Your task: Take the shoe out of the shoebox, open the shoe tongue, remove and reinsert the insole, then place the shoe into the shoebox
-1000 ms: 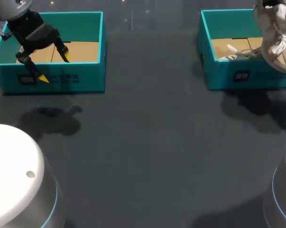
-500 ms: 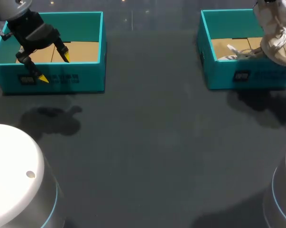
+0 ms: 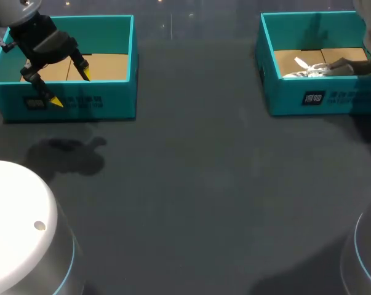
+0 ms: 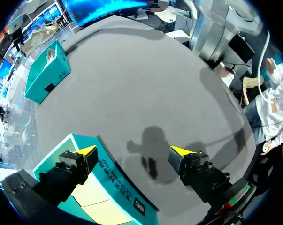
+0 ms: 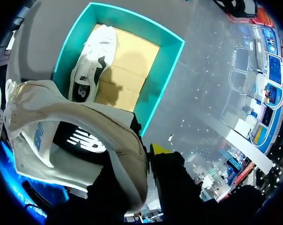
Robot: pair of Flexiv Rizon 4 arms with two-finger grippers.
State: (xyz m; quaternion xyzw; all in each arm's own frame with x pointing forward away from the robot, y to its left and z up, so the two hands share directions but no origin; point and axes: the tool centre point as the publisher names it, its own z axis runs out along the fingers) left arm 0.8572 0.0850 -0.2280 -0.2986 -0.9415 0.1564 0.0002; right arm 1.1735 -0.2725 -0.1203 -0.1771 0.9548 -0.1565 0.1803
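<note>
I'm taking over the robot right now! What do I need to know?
Left gripper: open, empty, over the left box.
Right gripper: shut on the shoe, holding it by its collar above the right box.
Other shoe: lies in the right box.
Done: the shoe is out of the box.
Left to do: open the tongue, take the insole out and put it back, set the shoe in the box.

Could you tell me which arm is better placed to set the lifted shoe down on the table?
Right, likely: the right claw is shut on the shoe, above the right shoebox. The left claw hangs open and empty at the left shoebox, far from it.
</note>
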